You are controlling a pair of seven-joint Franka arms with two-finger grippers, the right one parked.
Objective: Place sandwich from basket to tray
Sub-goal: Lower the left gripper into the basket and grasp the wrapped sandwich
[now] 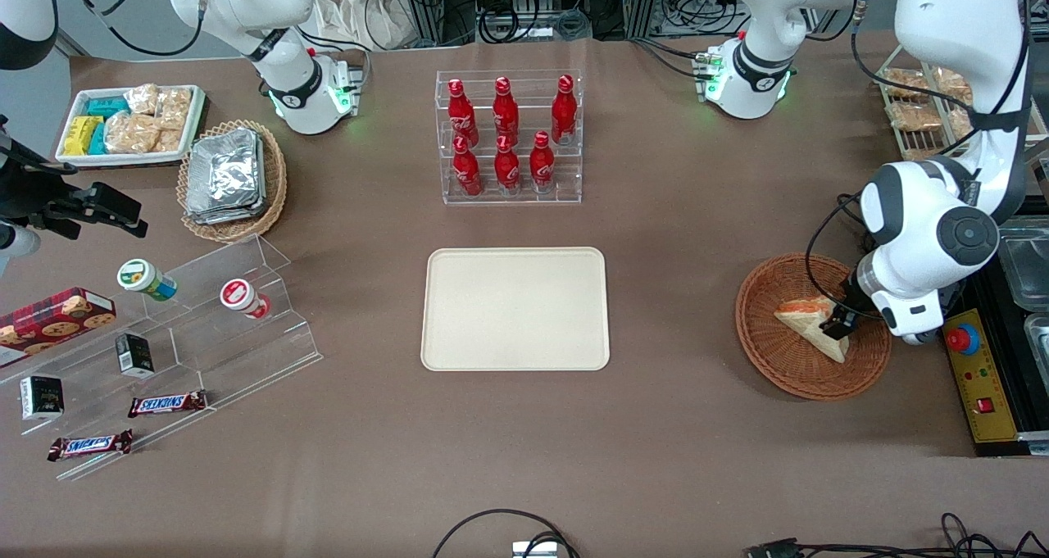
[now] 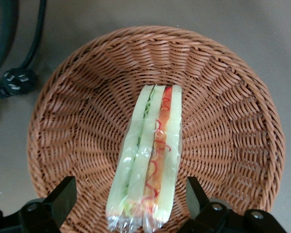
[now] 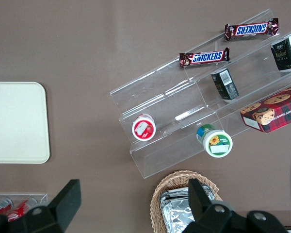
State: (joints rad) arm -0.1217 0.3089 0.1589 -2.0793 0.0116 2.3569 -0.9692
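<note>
The sandwich [image 1: 811, 324] [image 2: 148, 160], a plastic-wrapped white-bread wedge with green and orange-red filling, lies in the reddish-brown wicker basket [image 1: 770, 353] [image 2: 77, 111] toward the working arm's end of the table. My gripper [image 1: 844, 319] [image 2: 131, 196] hangs well above the basket, open, one black finger [image 2: 63, 194] on each side of the sandwich's end, with gaps between fingers and wrapper. The cream tray [image 1: 515, 309] [image 3: 14, 121] lies flat at the table's middle, with nothing on it.
A clear rack of red bottles [image 1: 508, 136] stands farther from the front camera than the tray. A control box with a red button [image 1: 965, 338] sits beside the basket. Toward the parked arm's end stand a clear stepped shelf with snacks [image 1: 180, 328] and a tan basket of foil packets [image 1: 232, 179].
</note>
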